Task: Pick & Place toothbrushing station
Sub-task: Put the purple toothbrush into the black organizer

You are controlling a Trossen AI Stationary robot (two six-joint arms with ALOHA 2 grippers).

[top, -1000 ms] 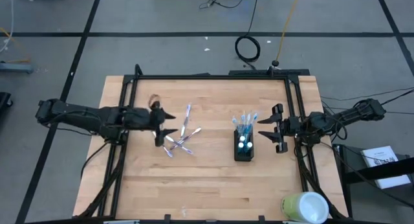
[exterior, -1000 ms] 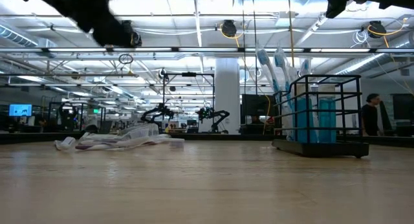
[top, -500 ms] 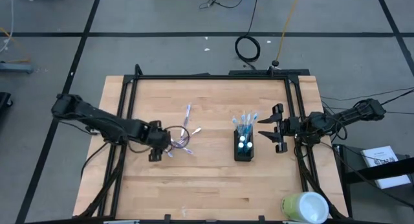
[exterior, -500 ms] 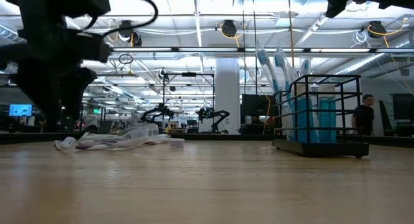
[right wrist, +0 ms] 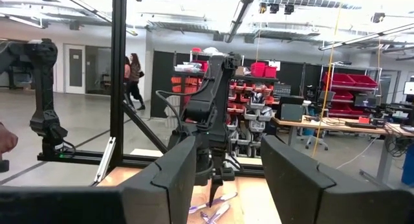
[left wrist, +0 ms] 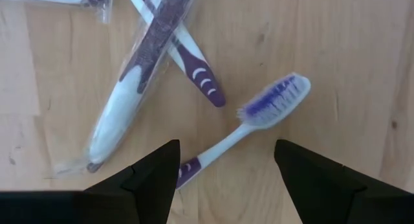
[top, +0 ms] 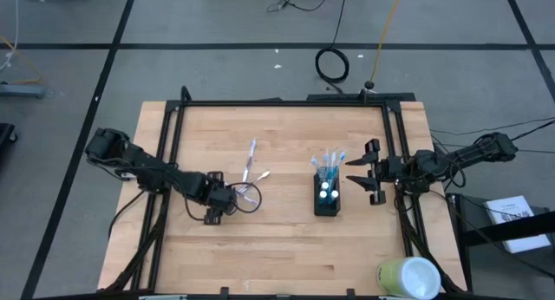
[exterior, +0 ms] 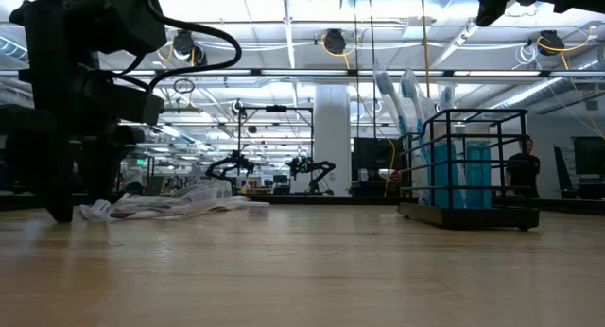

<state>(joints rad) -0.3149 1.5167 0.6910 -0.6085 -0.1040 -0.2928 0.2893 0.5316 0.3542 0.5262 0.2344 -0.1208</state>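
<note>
**Left pincer hangs over loose toothbrushes as holder stands part-filled**

On the pale wooden worktop point(top: 286, 239), the left arm reaches in from the side and its pincer point(top: 227, 201) sits low over a small scatter of slim blue-and-white toothbrushes point(top: 249, 183) lying flat left of centre. Its two dark fingers point(left wrist: 147, 179) stand apart with nothing between them. The left wrist view counts three brushes beneath: one bare white-and-purple toothbrush point(left wrist: 242, 130) with blue bristles, its handle running down into the gap between the fingers, and two more crossed over each other, at least one of them in clear plastic wrap point(left wrist: 139, 75). A further wrapped end shows at the edge of that view, so the pile may hold more than three; the high view is too small to settle the count.

Well apart to the right stands the small black rectangular wire-mesh holder point(top: 327, 198), upright on the worktop. Three or so brushes point(exterior: 397, 91) rise from its far compartment, heads up, and three small white-capped tubes point(top: 327, 190) stand in the middle; in the low view two of these show as blue tubes point(exterior: 463, 171) behind the wire.

The right arm waits at the worktop's right edge, its pincer point(top: 357, 172) raised, fingers apart and empty, just beside the holder but not touching it.

A large yellow-green and white cylinder point(top: 408, 277) lies at the worktop's near right corner. People stand in the room beyond.
</note>
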